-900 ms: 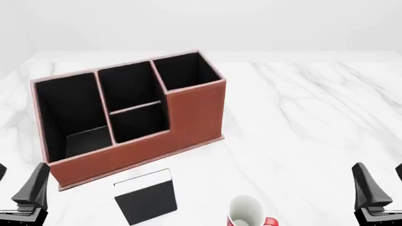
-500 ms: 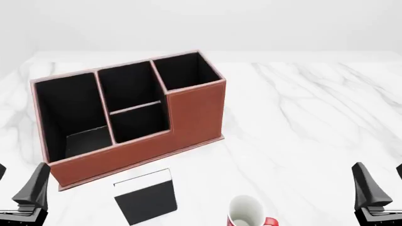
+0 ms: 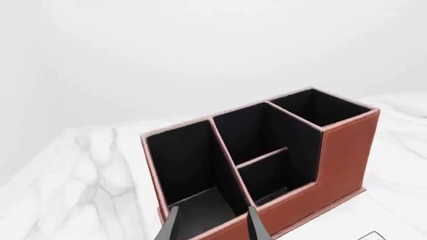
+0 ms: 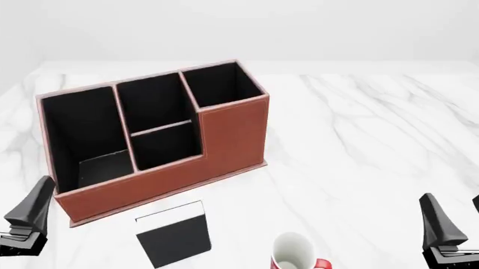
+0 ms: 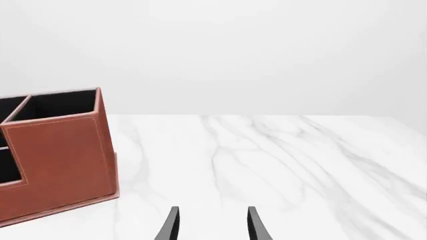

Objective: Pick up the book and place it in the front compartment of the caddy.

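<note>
The black book (image 4: pixel 174 235), white page edges on top, stands upright on the marble table just in front of the reddish-brown caddy (image 4: pixel 232 134). The front compartment (image 4: pixel 153 103) is the lower cell of the middle pair, also seen from the left wrist as the front compartment (image 3: pixel 250 132); it holds nothing. My left gripper (image 4: pixel 22 184) hovers open at the caddy's near left corner, left of the book, with one finger off-frame. Far right of the book, my right gripper (image 4: pixel 452 197) is open too. Each wrist view shows nothing between the fingers of the left gripper (image 3: pixel 212 221) or the right gripper (image 5: pixel 213 212).
A white mug (image 4: pixel 293 252) with a red handle stands right of the book at the near edge. The caddy's large wide cell (image 4: pixel 78 131) is on its left, a tall cell (image 4: pixel 221 84) on its right. Bare marble spreads to the right.
My left gripper has shifted slightly forward or up, toward the caddy's near left corner. The right gripper, book and mug have not moved.
</note>
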Robot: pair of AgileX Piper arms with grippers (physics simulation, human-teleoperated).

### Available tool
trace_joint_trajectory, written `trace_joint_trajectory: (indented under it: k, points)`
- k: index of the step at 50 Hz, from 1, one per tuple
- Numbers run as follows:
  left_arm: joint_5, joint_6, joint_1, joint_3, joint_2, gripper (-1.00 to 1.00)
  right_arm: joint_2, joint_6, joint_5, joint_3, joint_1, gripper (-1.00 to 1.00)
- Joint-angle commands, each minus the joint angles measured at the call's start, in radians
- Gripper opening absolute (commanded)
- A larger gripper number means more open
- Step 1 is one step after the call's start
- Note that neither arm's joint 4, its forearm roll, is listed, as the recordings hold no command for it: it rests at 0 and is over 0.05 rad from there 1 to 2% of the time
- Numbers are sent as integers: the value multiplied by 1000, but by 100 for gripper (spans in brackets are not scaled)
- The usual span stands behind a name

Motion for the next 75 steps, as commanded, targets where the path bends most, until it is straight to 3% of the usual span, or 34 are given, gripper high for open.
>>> trace_joint_trajectory:
  k: [1,5,11,13,22,30,36,39,42,44,52,54,57,59,62,63,66,75]
  points:
    - [116,115,-79,-221,222,100,0,1,0,1,0,100]
    - [175,187,-123,-271,271,100,0,1,0,1,0,100]
    - [221,240,-189,-314,355,100,0,1,0,1,0,100]
    - [237,332,-177,-316,394,100,0,1,0,1,0,100]
    - [388,289,-310,-477,451,100,0,1,-1,1,0,100]
    - [478,343,-346,-523,517,100,1,1,-1,1,0,100]
    - [547,319,-420,-567,553,100,1,1,-1,1,0,100]
    - [569,368,-392,-557,578,100,1,1,-1,1,0,100]
    - [587,340,-430,-574,586,100,1,1,-1,1,0,100]
    - [597,381,-406,-561,602,100,1,1,-1,1,0,100]
    - [655,358,-443,-594,652,100,1,1,-1,1,1,100]
    - [677,385,-427,-603,661,100,1,1,-1,1,0,100]
    - [718,353,-468,-649,672,100,1,1,-1,1,0,100]
    - [730,389,-451,-638,691,100,1,1,-1,1,0,100]
    - [745,373,-486,-653,711,100,1,1,-1,1,0,100]
    - [755,417,-453,-645,728,100,1,1,-1,1,0,100]
    - [775,383,-490,-668,743,100,1,1,-1,1,0,100]
    - [806,391,-507,-692,776,100,1,1,-1,1,0,100]
